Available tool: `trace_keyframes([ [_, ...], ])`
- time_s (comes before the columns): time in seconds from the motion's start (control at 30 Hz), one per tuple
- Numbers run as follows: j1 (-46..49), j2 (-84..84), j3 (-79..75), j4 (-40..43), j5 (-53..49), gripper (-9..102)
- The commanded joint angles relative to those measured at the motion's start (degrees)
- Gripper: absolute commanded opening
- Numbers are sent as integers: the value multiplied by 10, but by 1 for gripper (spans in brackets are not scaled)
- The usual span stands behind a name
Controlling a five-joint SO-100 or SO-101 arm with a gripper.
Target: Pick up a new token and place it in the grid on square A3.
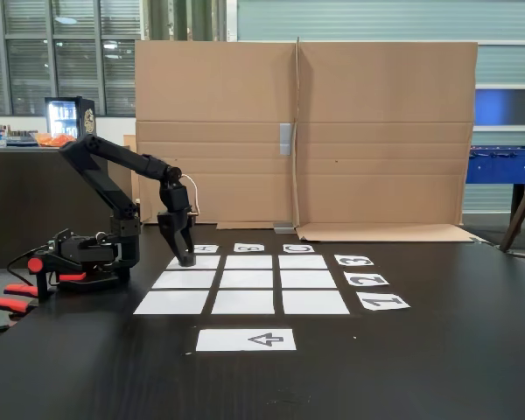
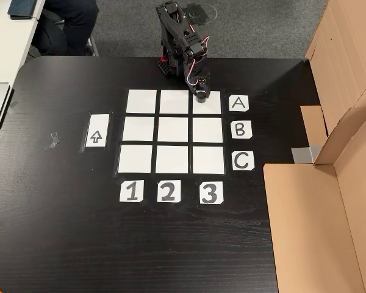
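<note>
The grid [image 2: 172, 129] of nine white paper cells lies mid-table, also seen in the fixed view [image 1: 243, 302]. Labels A, B, C and 1, 2, 3 edge it. My gripper [image 2: 200, 93] points straight down over square A3 [image 2: 211, 108], the cell beside label A [image 2: 238, 103] and in line with label 3 [image 2: 210, 193]. In the fixed view the gripper [image 1: 186, 257] reaches down to that far-left cell [image 1: 206, 262]. Its fingers are close together on a small dark round shape at the tip, which looks like the token [image 2: 199, 96], black against the black fingers.
A white sheet with an arrow [image 2: 96, 130] lies beside the grid, nearest the camera in the fixed view [image 1: 246, 339]. A cardboard wall [image 1: 332, 131] stands behind the table. The arm's base [image 1: 83, 255] sits at the left. Bare black tabletop surrounds the papers.
</note>
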Motion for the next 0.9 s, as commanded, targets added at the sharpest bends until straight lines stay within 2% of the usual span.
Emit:
trace_keyframes([
  [0.0, 1, 12, 1, -4, 1, 23],
  [0.87, -8, 69, -3, 4, 16, 33],
])
